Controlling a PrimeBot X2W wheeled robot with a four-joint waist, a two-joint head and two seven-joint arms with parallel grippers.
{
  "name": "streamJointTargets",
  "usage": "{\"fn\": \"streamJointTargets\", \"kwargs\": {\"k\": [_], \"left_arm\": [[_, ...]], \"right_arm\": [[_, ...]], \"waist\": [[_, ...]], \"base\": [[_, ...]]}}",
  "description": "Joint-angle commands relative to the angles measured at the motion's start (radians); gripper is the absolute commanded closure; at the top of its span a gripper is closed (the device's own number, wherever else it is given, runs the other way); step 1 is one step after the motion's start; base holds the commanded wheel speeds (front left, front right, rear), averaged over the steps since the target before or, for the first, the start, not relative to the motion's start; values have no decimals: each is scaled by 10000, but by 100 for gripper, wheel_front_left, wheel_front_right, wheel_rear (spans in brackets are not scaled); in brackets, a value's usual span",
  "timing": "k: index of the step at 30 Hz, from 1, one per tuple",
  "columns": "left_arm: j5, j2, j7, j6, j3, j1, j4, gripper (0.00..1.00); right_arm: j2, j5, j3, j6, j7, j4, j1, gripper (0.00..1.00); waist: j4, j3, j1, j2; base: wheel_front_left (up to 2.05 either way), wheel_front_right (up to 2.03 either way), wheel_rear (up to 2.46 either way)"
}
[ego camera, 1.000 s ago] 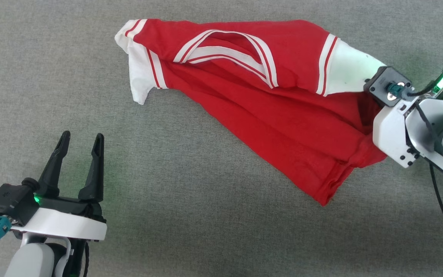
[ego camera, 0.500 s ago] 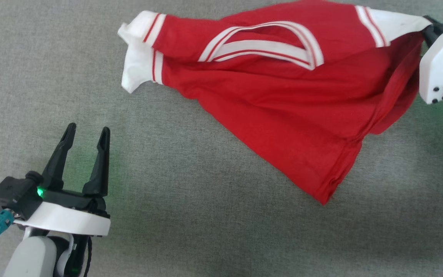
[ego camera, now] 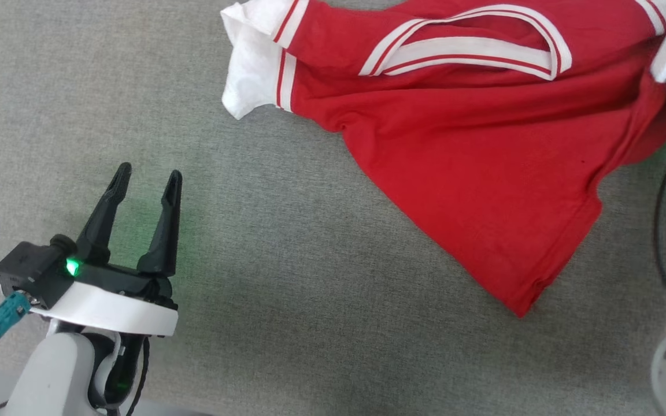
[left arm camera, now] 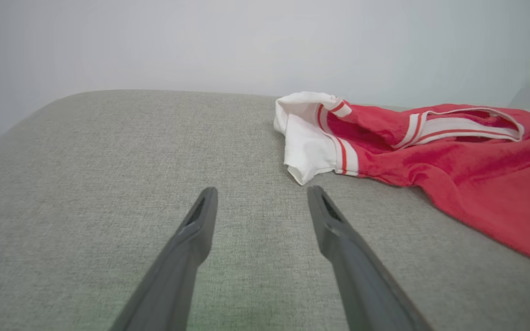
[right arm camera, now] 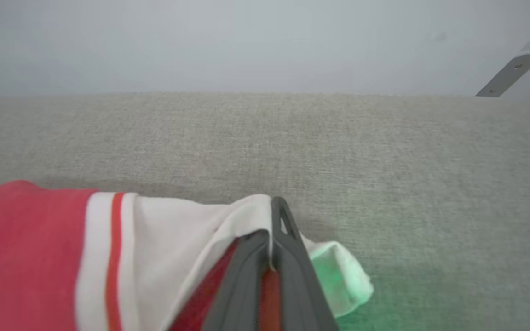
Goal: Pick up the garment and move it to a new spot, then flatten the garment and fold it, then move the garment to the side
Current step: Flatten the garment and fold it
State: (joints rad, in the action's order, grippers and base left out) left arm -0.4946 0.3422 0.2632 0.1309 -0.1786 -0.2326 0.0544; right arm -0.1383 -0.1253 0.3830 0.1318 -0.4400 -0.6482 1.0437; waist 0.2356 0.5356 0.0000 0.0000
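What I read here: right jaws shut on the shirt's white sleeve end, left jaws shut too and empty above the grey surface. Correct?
Not quite. The left gripper has its jaws open, not shut; the left wrist view shows them apart over the grey surface. The rest holds: the right gripper is shut on the white sleeve end of the garment, and the left is empty.

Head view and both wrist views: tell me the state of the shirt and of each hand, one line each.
Shirt: unfolded and rumpled, mostly lying on the grey surface, held by one white sleeve end.
Left hand: open, holding nothing, apart from the shirt.
Right hand: shut on the shirt's white sleeve end.
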Motion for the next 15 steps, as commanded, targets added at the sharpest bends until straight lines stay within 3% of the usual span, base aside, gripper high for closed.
{"fn": "streamJointTargets", "kwargs": {"k": [1, 2, 8, 15], "left_arm": [[-47, -2, 19, -7, -10, -171, 35, 0], [-33, 24, 19, -7, -11, -190, 48, 0], [137, 616, 19, -7, -503, -410, -227, 0], [-207, 2415, 19, -7, -1923, -1209, -1046, 0]], "right_arm": [[160, -169, -57, -21, 190, -81, 82, 61], [199, -275, -181, -21, 334, -97, 91, 0], [-163, 147, -1385, -22, 1495, 259, -588, 0], [-670, 1688, -1987, -22, 1855, 2350, -2206, 0]], "waist": [[31, -21, 0, 0], [14, -62, 0, 0], [-387, -703, 0, 0], [-1455, -1402, 0, 0]], "base": [[0, 0, 0], [0, 0, 0], [0, 0, 0], [0, 0, 0]]}}
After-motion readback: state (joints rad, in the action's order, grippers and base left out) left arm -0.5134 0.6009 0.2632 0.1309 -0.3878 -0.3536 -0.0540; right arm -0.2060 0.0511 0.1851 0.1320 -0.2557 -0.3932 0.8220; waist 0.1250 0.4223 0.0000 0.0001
